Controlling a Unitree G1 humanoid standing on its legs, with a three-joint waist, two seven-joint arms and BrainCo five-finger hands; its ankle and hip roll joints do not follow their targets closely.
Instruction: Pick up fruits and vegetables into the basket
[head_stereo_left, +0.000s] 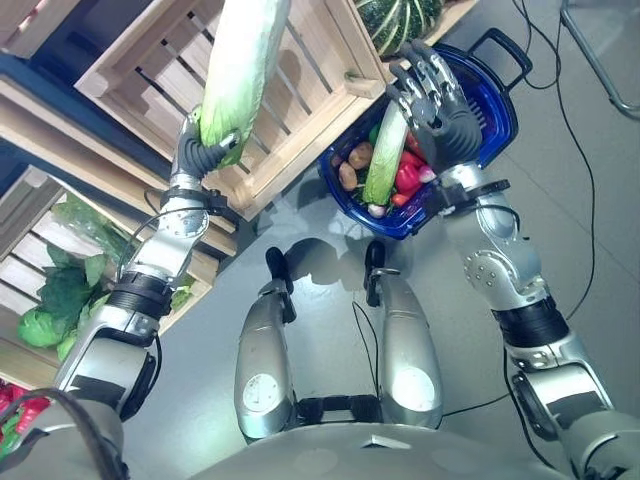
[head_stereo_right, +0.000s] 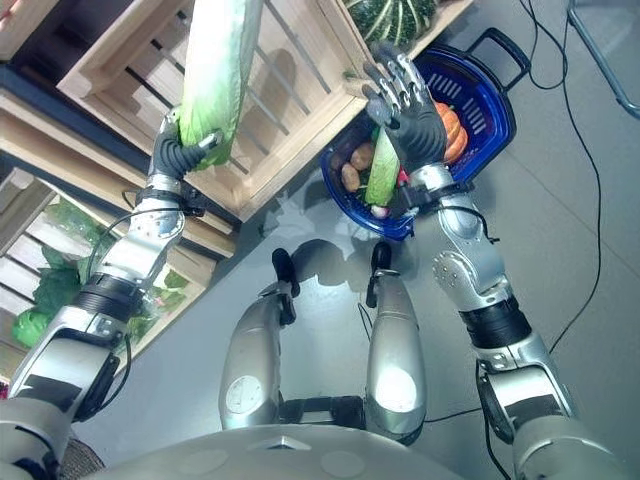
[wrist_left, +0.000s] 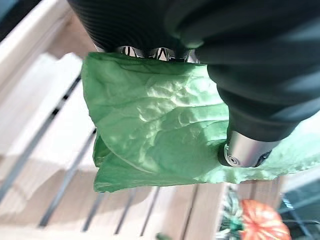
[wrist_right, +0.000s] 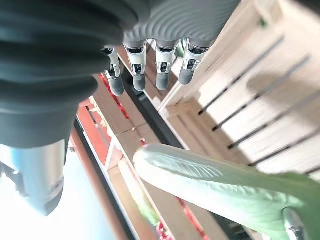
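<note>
A long, pale green cabbage with crinkled, veined leaves is clasped at its lower end by the left hand, fingers curled round it, and is held up over the slatted floor of a pale wooden crate. The left wrist view gives the wrinkled leaf surface close up, with the thumb pressed into it, and past the crate's edge an orange ribbed pumpkin. The right hand is raised with fingers straight and spread, holding nothing, above a blue plastic basket standing on the grey floor at the crate's corner. In the eye views the basket is seen to hold another pale green cabbage stalk, brown potatoes and red items; an orange pumpkin is visible in the right eye view. A dark green striped squash lies beyond the crate. Leafy greens lie in a lower crate beside the left arm.
</note>
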